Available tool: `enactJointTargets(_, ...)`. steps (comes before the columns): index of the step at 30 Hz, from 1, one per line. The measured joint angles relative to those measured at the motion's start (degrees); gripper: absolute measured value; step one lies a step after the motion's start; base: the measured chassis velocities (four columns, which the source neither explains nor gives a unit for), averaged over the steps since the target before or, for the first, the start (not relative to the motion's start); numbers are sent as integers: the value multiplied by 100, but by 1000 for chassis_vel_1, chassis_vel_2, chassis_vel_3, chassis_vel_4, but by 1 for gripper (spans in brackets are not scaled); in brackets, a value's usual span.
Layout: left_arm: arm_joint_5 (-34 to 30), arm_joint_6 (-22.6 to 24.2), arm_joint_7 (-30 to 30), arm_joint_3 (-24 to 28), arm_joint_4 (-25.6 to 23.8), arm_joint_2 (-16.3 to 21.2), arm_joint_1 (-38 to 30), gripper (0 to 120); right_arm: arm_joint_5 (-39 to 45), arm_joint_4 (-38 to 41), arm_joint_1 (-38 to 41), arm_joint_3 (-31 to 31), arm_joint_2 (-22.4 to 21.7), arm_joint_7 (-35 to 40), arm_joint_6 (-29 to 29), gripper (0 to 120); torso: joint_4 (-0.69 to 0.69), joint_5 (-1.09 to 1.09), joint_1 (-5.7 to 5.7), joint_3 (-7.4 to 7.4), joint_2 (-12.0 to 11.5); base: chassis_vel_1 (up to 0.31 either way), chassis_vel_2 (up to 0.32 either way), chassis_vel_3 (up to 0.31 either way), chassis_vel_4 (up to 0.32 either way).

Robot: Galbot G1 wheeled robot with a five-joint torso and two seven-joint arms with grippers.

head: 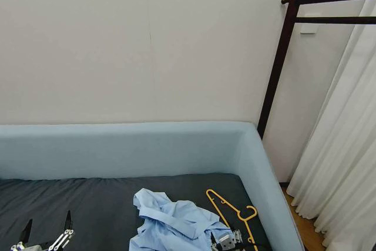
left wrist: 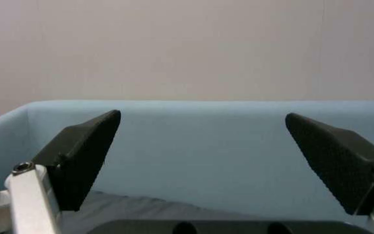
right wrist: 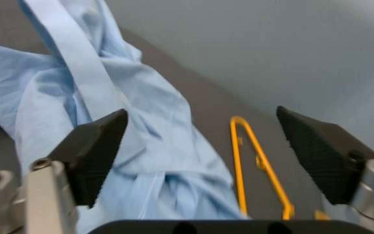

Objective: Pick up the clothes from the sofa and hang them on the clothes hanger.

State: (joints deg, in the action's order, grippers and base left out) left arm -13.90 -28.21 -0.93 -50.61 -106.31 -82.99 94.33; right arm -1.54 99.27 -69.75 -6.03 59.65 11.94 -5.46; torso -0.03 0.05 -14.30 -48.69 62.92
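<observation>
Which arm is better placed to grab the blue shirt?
Likely right. The right claw hangs open at the edge of the blue shirt; the left claw, also open, is over bare cushion.

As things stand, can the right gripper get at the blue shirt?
Probably yes: the right gripper hangs open just above the blue shirt, with nothing between; the yellow hanger lies alongside.

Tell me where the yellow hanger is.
In the head view, the yellow hanger lies on the sofa seat's right side, right beside the blue shirt, just beyond the open right gripper.
</observation>
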Motion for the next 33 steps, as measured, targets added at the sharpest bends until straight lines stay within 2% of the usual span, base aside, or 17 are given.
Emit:
enactJointTargets(1,0,0,0,0,0,0,0,100,0,0,0,0,0,0,0,91,0,0,0,0,0,0,0,0,0)
enactJointTargets(3,28,-1,1,-7,-18,-33,27,100,-672,-668,344,71,134,-559,567,99,2,0,0,0,0,0,0,0,0)
enactJointTargets(5,47,2,1,-41,-72,-46,57,100,-1329,-1473,726,201,322,-1152,1077,100,2,1,-1,-1,-1,0,0,0,0)
enactJointTargets(6,47,2,1,-41,-72,-46,57,100,-1329,-1473,726,201,322,-1152,1077,100,2,1,-1,-1,-1,0,0,0,0)
enactJointTargets(9,49,47,4,-132,-158,-43,95,100,-1828,-2236,1102,265,531,-1561,1277,100,2,2,-1,-1,-2,0,0,0,0)
enactJointTargets(17,41,65,1,-223,-192,-74,148,100,-2585,-2825,1333,348,736,-1719,1238,100,1,1,-1,-1,-1,0,0,0,0)
enactJointTargets(21,78,64,0,-217,-192,-165,151,100,-3161,-3357,1468,540,997,-1614,1308,100,1,1,-1,-1,-1,0,0,0,0)
enactJointTargets(27,137,54,-2,-178,-189,-251,133,100,-3353,-3595,1501,657,1159,-1332,1514,100,1,1,-1,-1,-1,0,0,0,0)
enactJointTargets(33,153,41,-3,-166,-166,-274,123,100,-3329,-3455,1469,556,1211,-1126,1623,100,1,0,-1,0,-1,0,0,0,0)
